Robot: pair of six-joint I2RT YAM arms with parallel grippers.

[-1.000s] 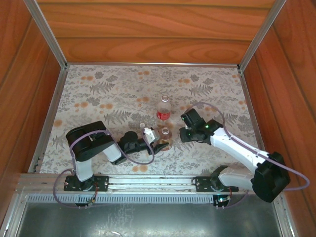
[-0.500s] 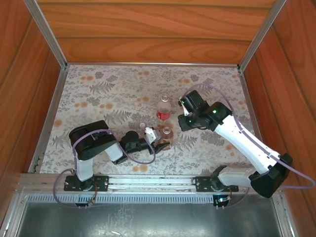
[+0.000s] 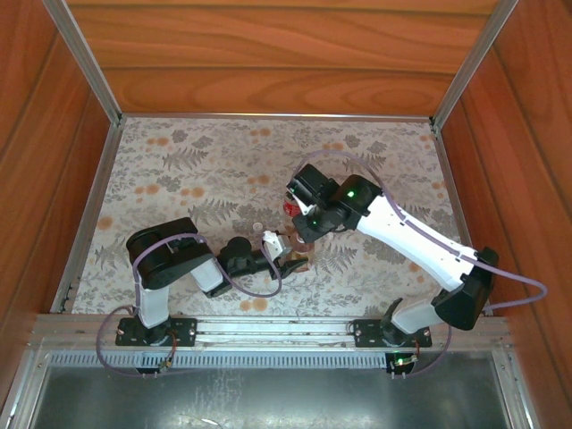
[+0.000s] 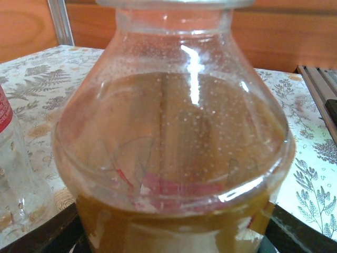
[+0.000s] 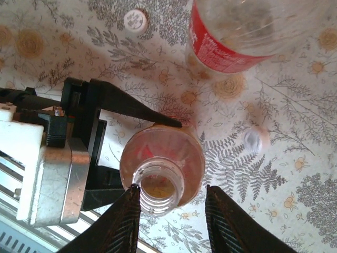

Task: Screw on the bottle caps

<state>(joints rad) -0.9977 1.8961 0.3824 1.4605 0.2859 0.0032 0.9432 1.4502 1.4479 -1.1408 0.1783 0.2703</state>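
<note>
Covering the floor of the wood-walled enclosure, the fern-printed counter (image 3: pixel 179 179) carries everything that matters. From where I stand, the left arm's fingers (image 5: pixel 131 108) are clamped on either side of the small amber-brown plastic bottle (image 4: pixel 174 158). They hold it upright near the middle of the counter, a little toward the arms. Its mouth is open and bare. The right arm's fingers (image 5: pixel 124 221) hover just above that mouth, moderately apart, with nothing gripped between them.

Just beyond stands the small clear plastic bottle with the red label (image 5: pixel 237 37). Its neck is out of sight, so I cannot say by looking whether it is capped. Two tiny white round plastic screw caps lie loose on the counter. One cap (image 5: pixel 255 139) is close by the amber bottle, and the other cap (image 5: pixel 135 20) is farther off, near the clear bottle.

By my reckoning the job has barely begun. The amber bottle is steadied and ready, yet neither cap is picked up, so both caps likely remain to be fetched, seated and turned down.
</note>
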